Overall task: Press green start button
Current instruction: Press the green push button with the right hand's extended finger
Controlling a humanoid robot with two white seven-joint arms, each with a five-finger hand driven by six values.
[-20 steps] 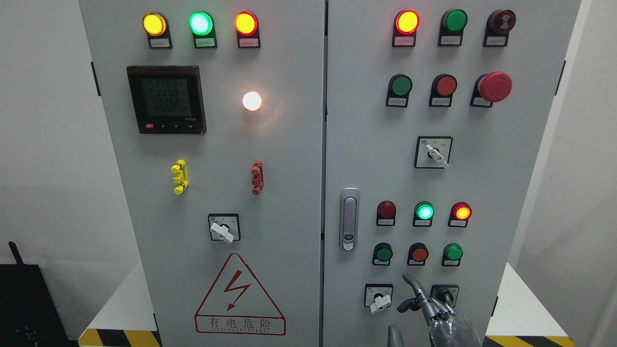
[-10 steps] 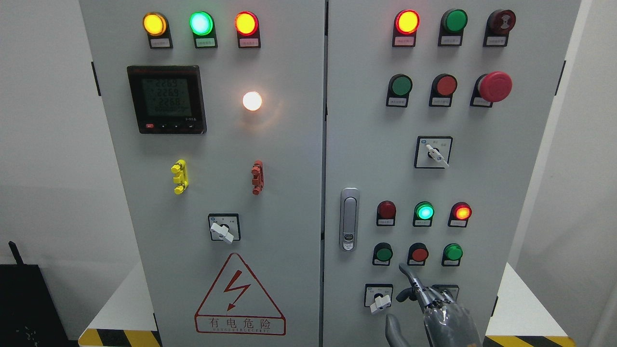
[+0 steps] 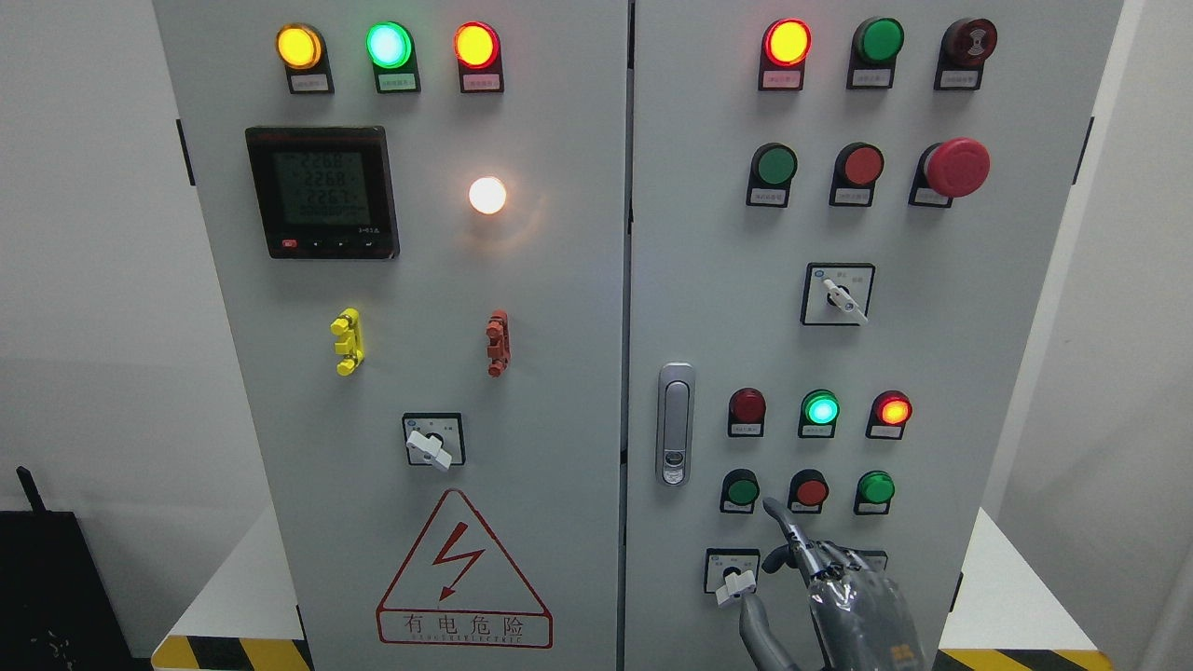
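Currently the right hand (image 3: 853, 606) is seen at the bottom edge, index finger (image 3: 783, 524) extended, thumb apart, other fingers partly curled, nothing held. The fingertip is placed just below and right of the lower-row green push button (image 3: 743, 488), not touching, with the red push button (image 3: 811, 491) just beside it. A short, square push up-left is judged best, avoiding the red cap. Further up, the cabinet door (image 3: 708, 308) is shut.
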